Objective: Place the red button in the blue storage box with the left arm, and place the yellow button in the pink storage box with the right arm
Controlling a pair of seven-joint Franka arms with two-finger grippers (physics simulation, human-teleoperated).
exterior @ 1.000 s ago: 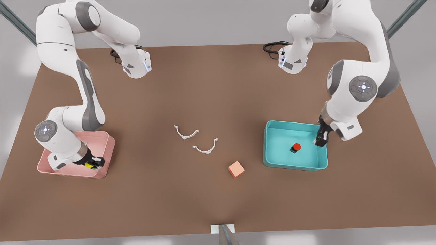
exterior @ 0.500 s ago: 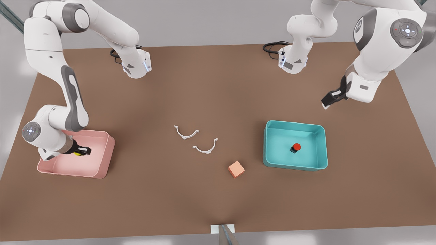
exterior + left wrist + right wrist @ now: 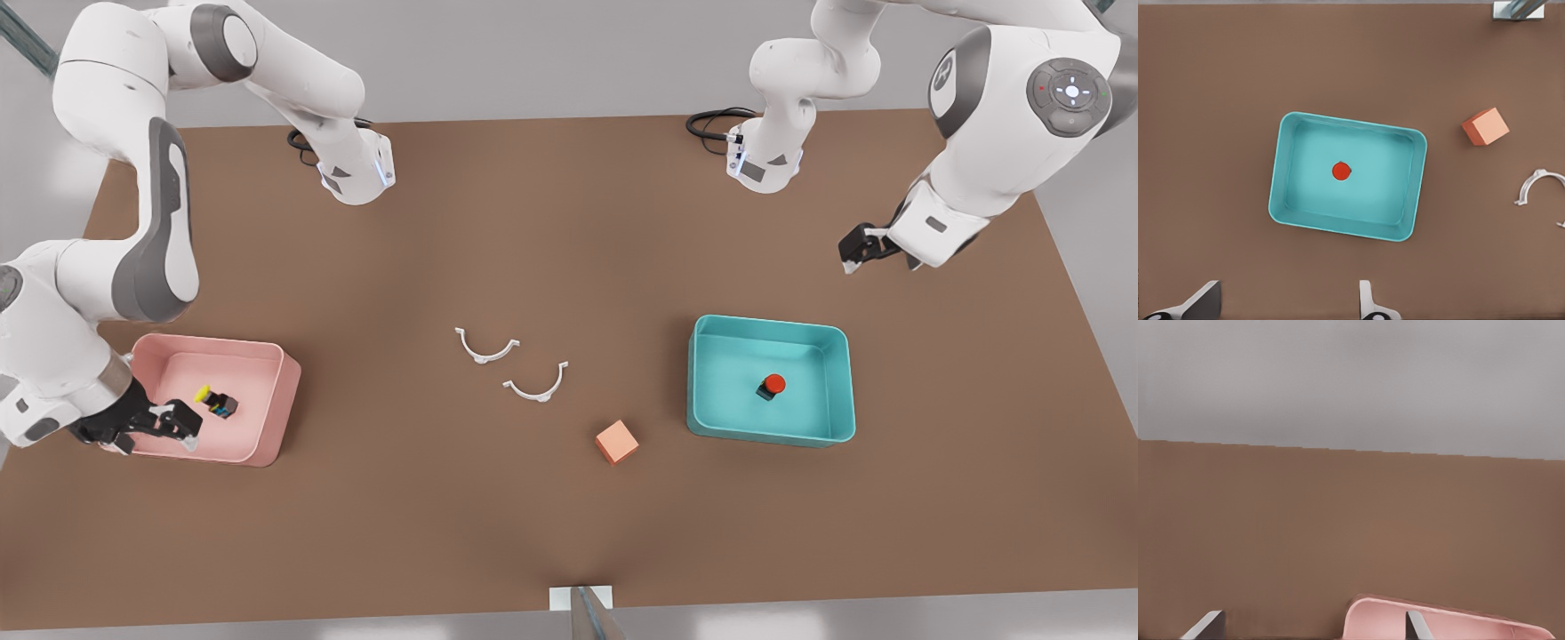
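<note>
The red button (image 3: pixel 772 385) stands upright in the middle of the blue storage box (image 3: pixel 765 325); the left wrist view looks down on the red button (image 3: pixel 1341 171) and the blue storage box (image 3: pixel 1280 167). My left gripper (image 3: pixel 858 249) (image 3: pixel 1286 307) hovers open, raised beyond the box's far right corner. The yellow button (image 3: pixel 213 400) lies tipped on its side inside the pink storage box (image 3: pixel 289 391) (image 3: pixel 1471 625). My right gripper (image 3: pixel 169 425) (image 3: pixel 1311 628) is open and holds nothing, over the pink box's near left corner, just short of the yellow button.
A salmon-orange cube (image 3: pixel 617 442) (image 3: pixel 1485 126) sits on the brown table between the boxes, nearer the blue one. Two white curved clips (image 3: pixel 486 348) (image 3: pixel 536 384) lie mid-table. Both arm bases with black cables stand at the far edge.
My right gripper has opened, let go of the yellow button in the pink box and drawn back. My left gripper rose out of the blue box and moved off beyond it.
</note>
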